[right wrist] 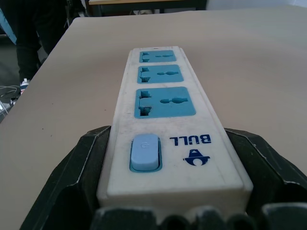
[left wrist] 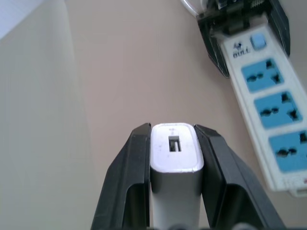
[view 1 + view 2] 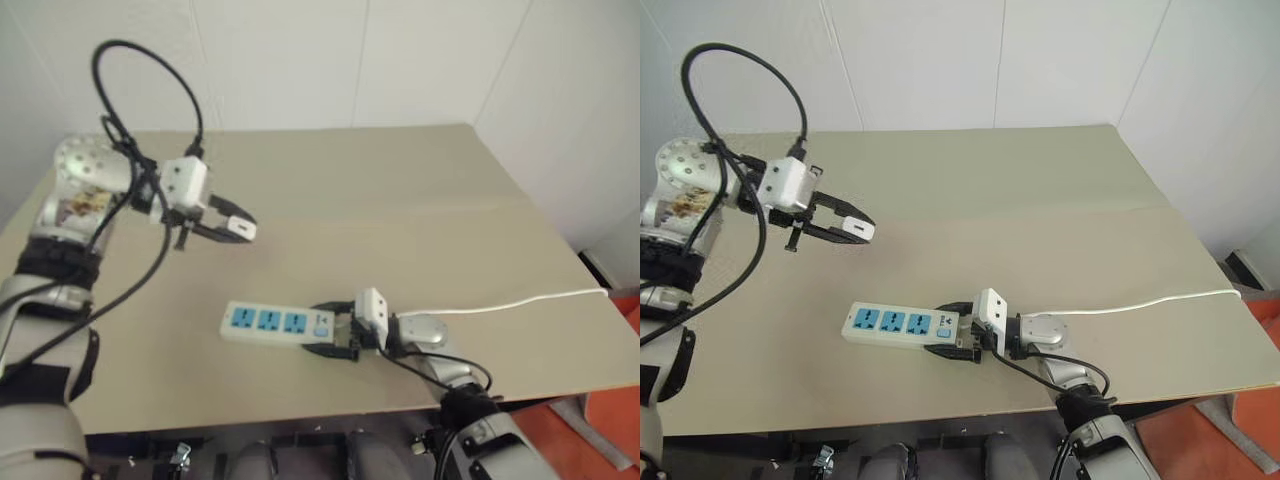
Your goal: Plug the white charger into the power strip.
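Nearest the robot, the right gripper (image 3: pixel 335 335) lies low on the table (image 3: pixel 420 200), its two black fingers spread wide and pressed against the long sides of the power strip (image 3: pixel 275 324) at the switch end. That looks like a bracing hold, meant to keep the strip from sliding when a plug is pushed into it. The strip lies flat, its three blue sockets (image 1: pixel 165 101) facing up and running away from this gripper's fingers; the blue switch (image 1: pixel 144 152) sits right between them. The thin white cord (image 3: pixel 500 304) leaves behind the gripper and trails off toward the table's edge on the robot's right. Farther off and raised above the table on the robot's left, the left gripper (image 3: pixel 232 226) has its fingers closed tight on the white charger (image 2: pixel 174 149), one black finger flat on each side of the block. The face with the small slot shows at the fingertips, so the prongs probably sit on a side hidden here; I cannot tell which. The gripper slants down toward the strip, which lies below and beyond its tips, well apart. The charger is carried high, likely so it can be turned and lined up over a socket before it goes down.
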